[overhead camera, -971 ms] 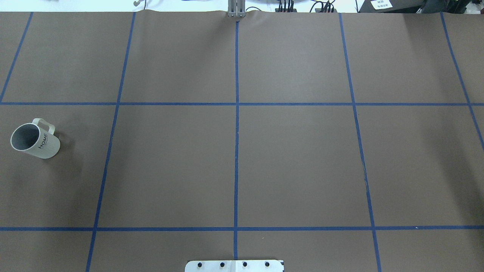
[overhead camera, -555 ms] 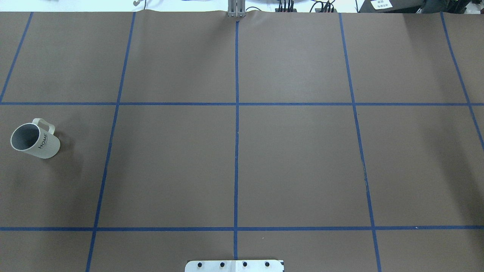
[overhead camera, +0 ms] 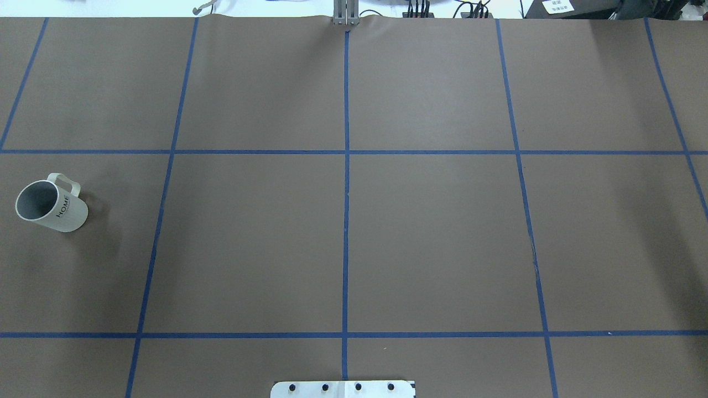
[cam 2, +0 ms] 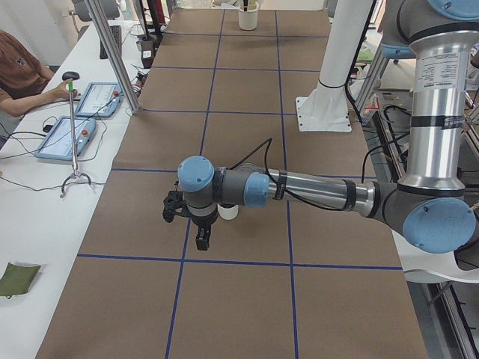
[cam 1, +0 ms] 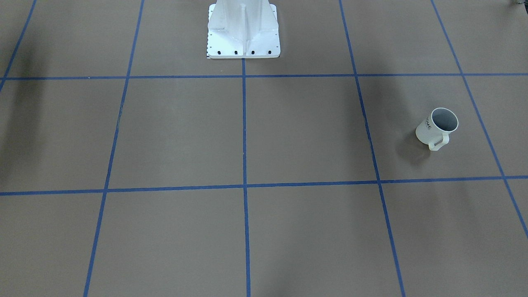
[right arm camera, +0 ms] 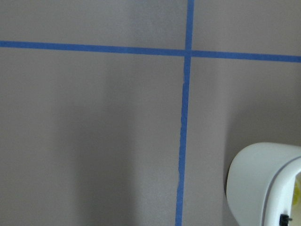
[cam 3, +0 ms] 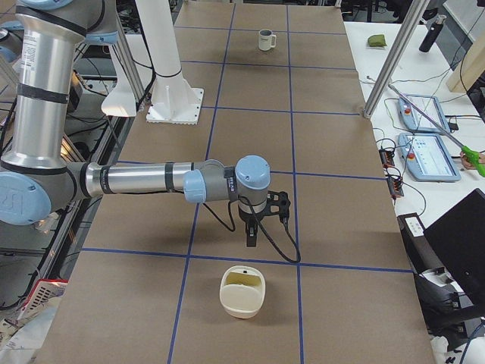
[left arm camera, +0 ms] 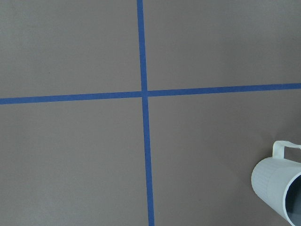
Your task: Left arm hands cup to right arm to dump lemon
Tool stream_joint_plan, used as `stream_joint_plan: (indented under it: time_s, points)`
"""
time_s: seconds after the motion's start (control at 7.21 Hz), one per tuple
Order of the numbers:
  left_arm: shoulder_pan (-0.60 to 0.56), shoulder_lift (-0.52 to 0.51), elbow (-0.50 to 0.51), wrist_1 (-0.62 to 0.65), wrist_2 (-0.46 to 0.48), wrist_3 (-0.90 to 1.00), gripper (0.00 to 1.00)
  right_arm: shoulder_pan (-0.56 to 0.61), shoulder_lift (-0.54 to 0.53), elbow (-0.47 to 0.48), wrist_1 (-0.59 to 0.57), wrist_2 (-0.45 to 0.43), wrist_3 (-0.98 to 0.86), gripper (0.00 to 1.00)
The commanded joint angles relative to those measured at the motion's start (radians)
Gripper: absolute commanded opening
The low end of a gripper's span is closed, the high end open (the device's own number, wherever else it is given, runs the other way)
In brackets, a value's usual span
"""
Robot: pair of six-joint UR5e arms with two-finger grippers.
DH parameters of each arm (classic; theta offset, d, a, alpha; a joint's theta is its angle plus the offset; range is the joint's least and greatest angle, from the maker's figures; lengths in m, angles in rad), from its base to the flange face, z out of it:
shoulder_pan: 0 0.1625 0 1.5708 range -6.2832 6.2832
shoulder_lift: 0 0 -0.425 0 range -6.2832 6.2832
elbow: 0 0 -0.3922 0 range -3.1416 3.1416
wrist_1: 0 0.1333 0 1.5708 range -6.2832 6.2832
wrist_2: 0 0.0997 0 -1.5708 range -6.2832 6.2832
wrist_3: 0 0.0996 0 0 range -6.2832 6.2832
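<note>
The cup, a cream-white mug with "HOME" lettering, stands upright at the table's far left in the overhead view, handle towards the far side. It also shows in the front view and at the lower right of the left wrist view. Its inside looks dark grey; I see no lemon in it. The left gripper shows only in the exterior left view, pointing down beside the cup; it is open. The right gripper shows only in the exterior right view; it is open.
A cream-white container with a yellowish inside sits on the table at the right arm's end, near the right gripper, and shows in the right wrist view. The white pillar base stands at the robot's side. An operator sits at the side bench.
</note>
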Motion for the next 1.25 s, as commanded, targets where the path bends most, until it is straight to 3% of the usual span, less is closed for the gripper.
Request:
stream_joint_plan:
  time_s: [0.0,0.42,1.11]
  points:
    - [0.000,-0.004,-0.002,-0.002,0.002,0.003,1.00,0.002,0.070,-0.009,-0.056,0.000,-0.006,1.00]
    - [0.002,-0.004,-0.004,-0.002,0.005,0.003,1.00,0.020,0.120,-0.008,-0.174,0.010,-0.014,1.00]
    - [0.000,-0.027,-0.004,-0.002,0.005,-0.002,1.00,0.021,0.115,-0.009,-0.168,0.010,-0.012,1.00]
